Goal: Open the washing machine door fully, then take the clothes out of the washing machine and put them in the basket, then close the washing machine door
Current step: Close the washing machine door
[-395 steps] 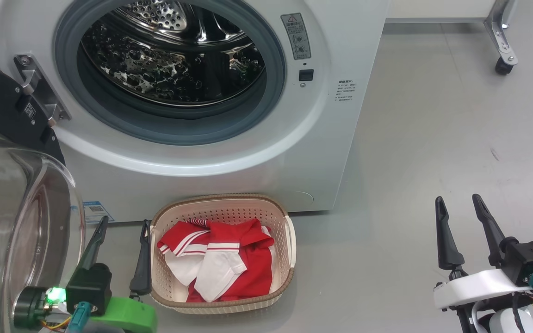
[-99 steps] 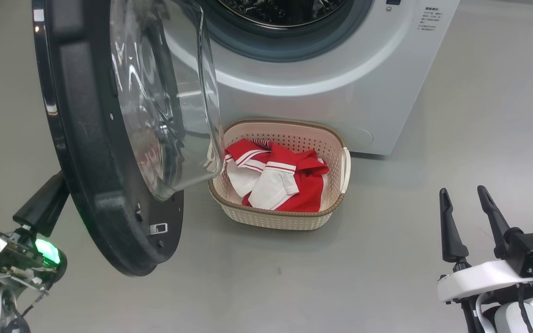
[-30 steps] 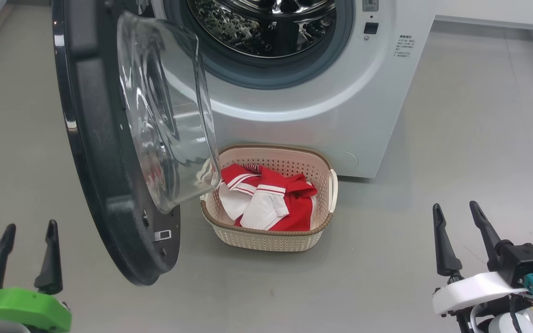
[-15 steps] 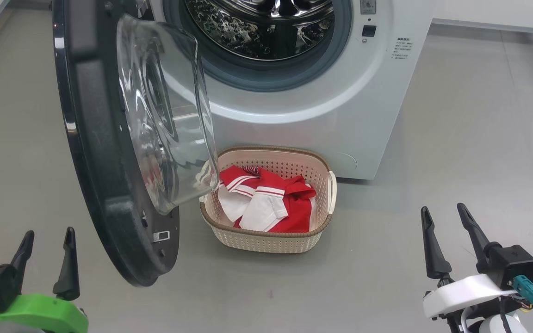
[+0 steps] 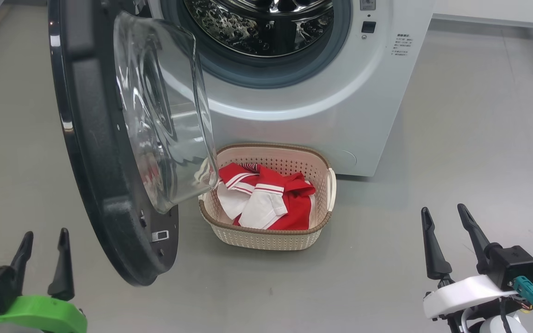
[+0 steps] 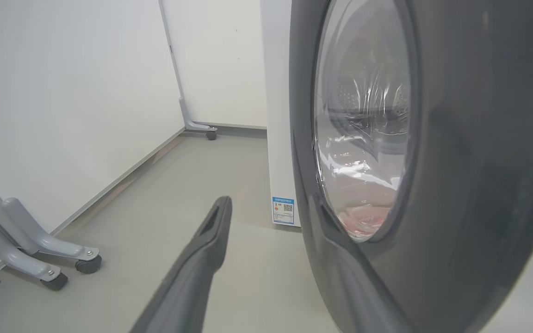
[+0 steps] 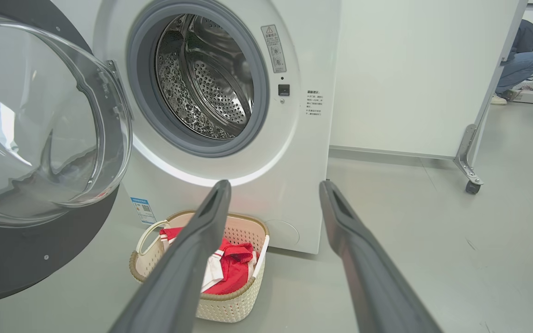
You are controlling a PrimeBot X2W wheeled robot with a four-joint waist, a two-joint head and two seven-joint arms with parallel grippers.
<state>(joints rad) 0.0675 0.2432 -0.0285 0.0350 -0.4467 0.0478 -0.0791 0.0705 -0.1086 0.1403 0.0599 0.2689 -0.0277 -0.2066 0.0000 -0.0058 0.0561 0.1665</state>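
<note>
The washing machine stands at the top with its steel drum showing no garments. The washing machine door stands half open, edge-on toward me, its glass bowl overhanging the basket's left end. The basket sits on the floor against the machine's front, with the red and white clothes in it. My left gripper is open and empty at the lower left, just outside the door's black rim. My right gripper is open and empty at the lower right, pointing forward, to the right of the basket.
Grey floor surrounds the machine. A wheeled stand's legs stand by the white wall to the left. A partition on casters stands right of the machine, with a crouching person beyond it.
My left gripper has shifted a little right in the head view and its fingers have drawn slightly together. The right gripper has edged slightly left. Door, basket and clothes stand as before.
</note>
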